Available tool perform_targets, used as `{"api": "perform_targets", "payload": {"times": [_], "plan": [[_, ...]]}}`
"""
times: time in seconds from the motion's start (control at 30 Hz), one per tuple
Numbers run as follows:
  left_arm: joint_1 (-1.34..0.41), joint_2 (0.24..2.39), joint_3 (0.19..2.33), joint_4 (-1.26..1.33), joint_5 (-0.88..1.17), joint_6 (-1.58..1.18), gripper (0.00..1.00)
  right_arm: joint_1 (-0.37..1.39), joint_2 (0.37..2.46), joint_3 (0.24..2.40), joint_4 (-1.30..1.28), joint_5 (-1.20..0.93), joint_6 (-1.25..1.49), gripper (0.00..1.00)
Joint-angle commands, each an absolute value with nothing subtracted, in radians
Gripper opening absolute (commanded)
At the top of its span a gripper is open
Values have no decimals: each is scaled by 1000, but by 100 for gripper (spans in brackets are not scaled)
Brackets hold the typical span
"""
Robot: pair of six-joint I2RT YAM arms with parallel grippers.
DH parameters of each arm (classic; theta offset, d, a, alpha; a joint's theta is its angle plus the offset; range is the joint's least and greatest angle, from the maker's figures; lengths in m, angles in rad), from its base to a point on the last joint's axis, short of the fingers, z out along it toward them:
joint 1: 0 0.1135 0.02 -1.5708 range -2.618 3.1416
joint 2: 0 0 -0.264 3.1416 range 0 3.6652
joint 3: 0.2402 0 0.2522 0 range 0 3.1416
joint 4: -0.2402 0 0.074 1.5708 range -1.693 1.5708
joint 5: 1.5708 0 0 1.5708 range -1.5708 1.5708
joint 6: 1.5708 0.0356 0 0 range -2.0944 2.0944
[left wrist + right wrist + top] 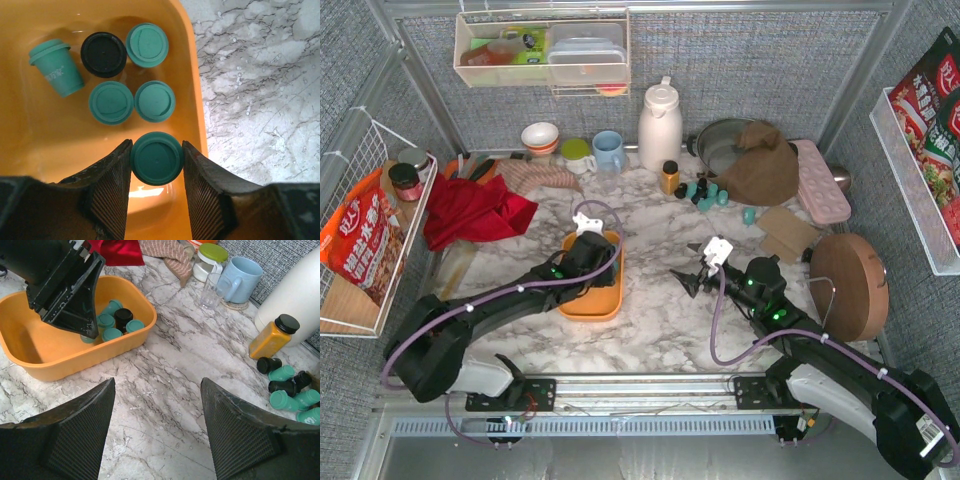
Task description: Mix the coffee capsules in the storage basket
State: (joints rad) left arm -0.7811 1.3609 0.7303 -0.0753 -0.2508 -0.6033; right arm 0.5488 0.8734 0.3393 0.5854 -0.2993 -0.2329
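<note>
Left wrist view puts one teal capsule (156,158) at lower centre of the frame, standing on end with its axis toward the camera, inside the storage basket (196,100) near its right wall. Five more coffee capsules (111,102) sit just above it, one tipped over at upper left. We see the left gripper (156,147) about half open, its fingers pressed to both sides of that capsule, so we judge it held. The right gripper (157,384) hangs wide and empty over the marble table (170,355), apart from the basket, which makes the left arm the nearer one.
</note>
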Motion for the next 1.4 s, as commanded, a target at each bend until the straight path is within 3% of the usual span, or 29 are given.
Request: {"api": "perform_targets", "payload": {"times": [0.0,0.7,1.03,1.23,1.37], "plan": [[-779,1385,723,3,-227,-638,50,549,874,353,604,-305,-235,73],[-779,1433,690,52,-233,-686,58,551,892,367,581,-310,-238,73],[-779,1289,744,-42,-280,-663,58,551,898,374,570,-302,-236,73],[-779,1148,785,-116,-333,-608,60,550,933,411,547,-100,-147,73],[-779,1044,782,-106,-400,-510,73,541,985,501,424,194,-29,73]]}}
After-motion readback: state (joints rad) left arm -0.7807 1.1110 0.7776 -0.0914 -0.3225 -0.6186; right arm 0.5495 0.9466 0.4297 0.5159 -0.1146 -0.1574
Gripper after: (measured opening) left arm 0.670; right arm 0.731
